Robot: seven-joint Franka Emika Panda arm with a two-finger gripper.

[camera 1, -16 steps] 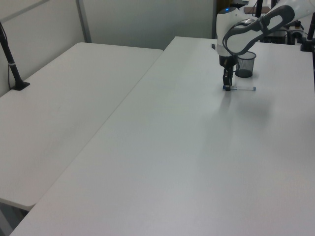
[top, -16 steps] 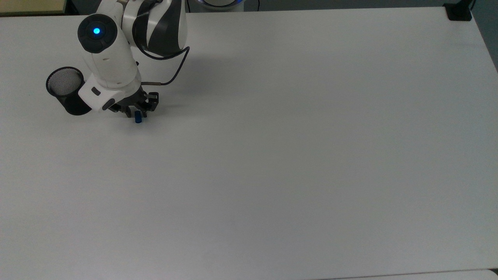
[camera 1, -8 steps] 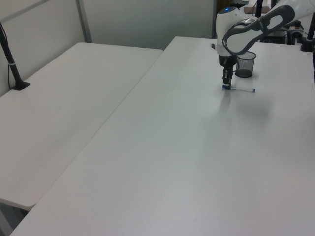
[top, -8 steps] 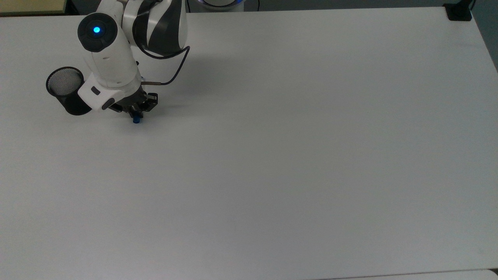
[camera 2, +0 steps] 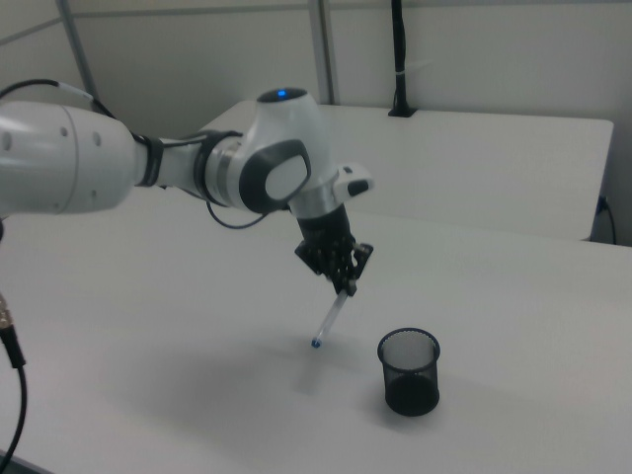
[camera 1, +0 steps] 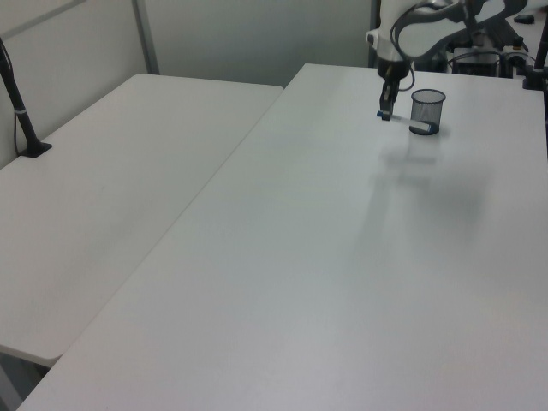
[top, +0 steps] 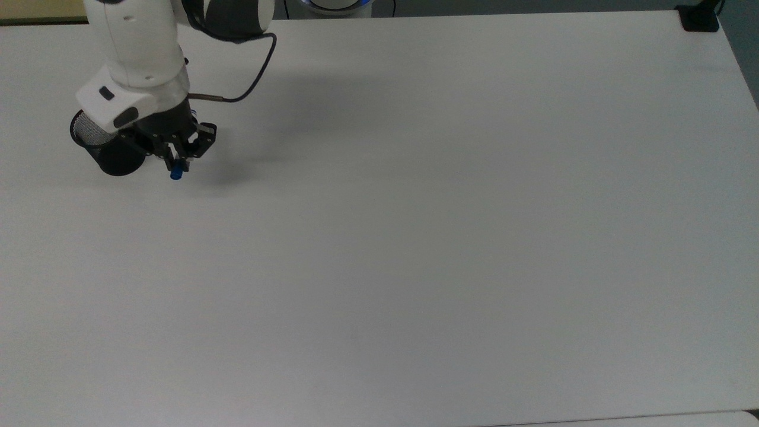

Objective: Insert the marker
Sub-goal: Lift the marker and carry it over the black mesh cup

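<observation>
The marker (camera 2: 330, 317) is clamped near its capped end between the fingers of the claw (camera 2: 345, 287) and is carried clear of the table (top: 450, 237). In the right view the barrel hangs down from the claw at a slant, with the small blue tip lowest. The mesh cup (camera 2: 409, 370) stands on the table below the claw and off to the right view's right; in the top view it lies partly under the arm.

Risks, as judged from this state:
- A tilted barrel may strike the cup rim on descent and tip the light cup.
- A grip so near one end may allow the marker to swing or slip.
- Early release beside the cup would drop the marker on the table.
</observation>
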